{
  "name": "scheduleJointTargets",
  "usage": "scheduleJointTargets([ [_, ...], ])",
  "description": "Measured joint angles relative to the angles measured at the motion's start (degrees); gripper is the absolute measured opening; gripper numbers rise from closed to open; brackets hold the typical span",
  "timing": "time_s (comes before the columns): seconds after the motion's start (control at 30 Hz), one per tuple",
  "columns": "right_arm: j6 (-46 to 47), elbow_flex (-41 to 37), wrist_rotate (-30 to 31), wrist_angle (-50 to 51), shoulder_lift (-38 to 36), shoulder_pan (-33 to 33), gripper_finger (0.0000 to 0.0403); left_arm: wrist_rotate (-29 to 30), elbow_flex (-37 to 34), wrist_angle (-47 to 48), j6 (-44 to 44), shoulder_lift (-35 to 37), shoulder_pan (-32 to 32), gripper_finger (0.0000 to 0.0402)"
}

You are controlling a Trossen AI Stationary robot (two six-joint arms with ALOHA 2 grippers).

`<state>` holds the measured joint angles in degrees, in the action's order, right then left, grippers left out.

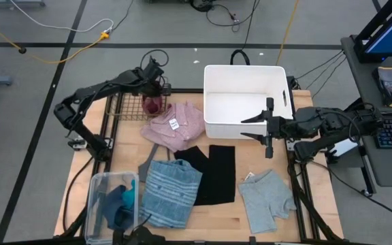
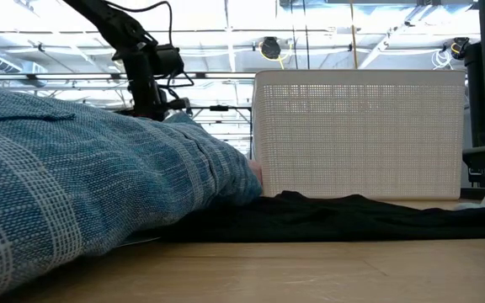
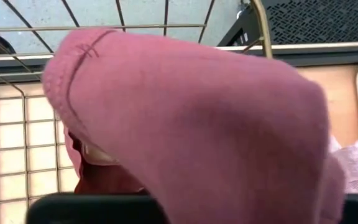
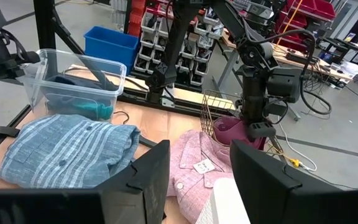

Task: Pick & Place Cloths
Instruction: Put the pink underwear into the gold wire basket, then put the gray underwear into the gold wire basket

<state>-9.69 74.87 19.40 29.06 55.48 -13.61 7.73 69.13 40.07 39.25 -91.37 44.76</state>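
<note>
Cloths on table: five lay flat — pink shirt (image 1: 175,125), black cloth (image 1: 213,171), blue striped cloth (image 1: 172,192), grey cloth (image 1: 268,197), a dark grey piece (image 1: 146,165) under the striped one.
Maroon cloth (image 1: 153,103): one, in the wire basket (image 1: 124,107), pinched by the left gripper (image 1: 156,90).
Teal and dark blue pieces (image 1: 120,204): in the clear bin (image 1: 98,194) at the front left corner.
Right gripper (image 1: 269,127): fingers spread, holding nothing, beside the white bin (image 1: 245,76).
Open room: bare wood along the front edge, right of the grey cloth.
</note>
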Motion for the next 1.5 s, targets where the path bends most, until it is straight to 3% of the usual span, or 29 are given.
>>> scheduleJointTargets([
  [0.3, 1.3, 0.0, 0.0, 0.0, 0.0, 0.0, 0.0160, 1.3, 0.0, 0.0, 1.2, 1.7, -1.1, 0.0113],
  [0.5, 1.6, 0.0, -0.1, 0.2, 0.0, 0.0, 0.0160, 2.7, 0.0, 0.1, 1.9, 6.7, 0.3, 0.0165],
  [0.73, 1.6, 0.0, -0.2, 0.2, 0.0, 0.0, 0.0160, -4.8, 0.0, -0.1, 0.3, 16.8, -2.4, 0.0158],
  [0.9, 1.3, 0.0, -0.2, 0.2, 0.0, 0.0, 0.0160, -5.6, 0.0, -0.4, -3.1, 23.4, -12.1, 0.0113],
  [1.17, 1.3, 0.0, -0.2, 0.6, 0.0, 0.0, 0.0160, 1.9, 0.0, -1.3, -2.8, 26.7, -32.9, 0.0012],
  [1.5, 0.0, 0.0, -0.2, 1.2, 0.1, -4.4, 0.0160, 11.7, 0.1, -10.2, -2.7, 20.7, -53.8, 0.0005],
])
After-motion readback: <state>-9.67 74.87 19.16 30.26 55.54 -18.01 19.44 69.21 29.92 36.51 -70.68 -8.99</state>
